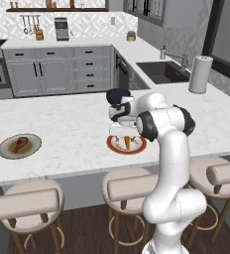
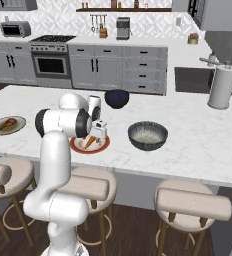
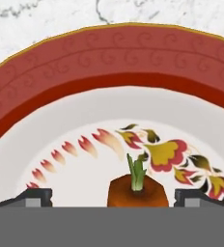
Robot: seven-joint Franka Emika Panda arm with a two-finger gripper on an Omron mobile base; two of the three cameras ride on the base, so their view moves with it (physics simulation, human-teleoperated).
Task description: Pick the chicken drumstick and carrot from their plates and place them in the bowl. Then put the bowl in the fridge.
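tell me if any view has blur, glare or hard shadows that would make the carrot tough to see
Hand view: the carrot is sharp and evenly lit on the red-rimmed plate, though the bottom edge crops it. Left base view: the carrot is small and soft, partly under the hand. Right base view: flat light, no glare, faint shadow under the grey bowl.

Orange carrot [image 3: 138, 192] with green stalk, white plate [image 3: 109, 58] with red scrolled rim, floral centre, marbled white worktop [image 1: 72, 124]

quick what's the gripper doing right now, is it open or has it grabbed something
Gripper: open, jaws spread wide on either side of the carrot on the red-rimmed plate, holding nothing yet.
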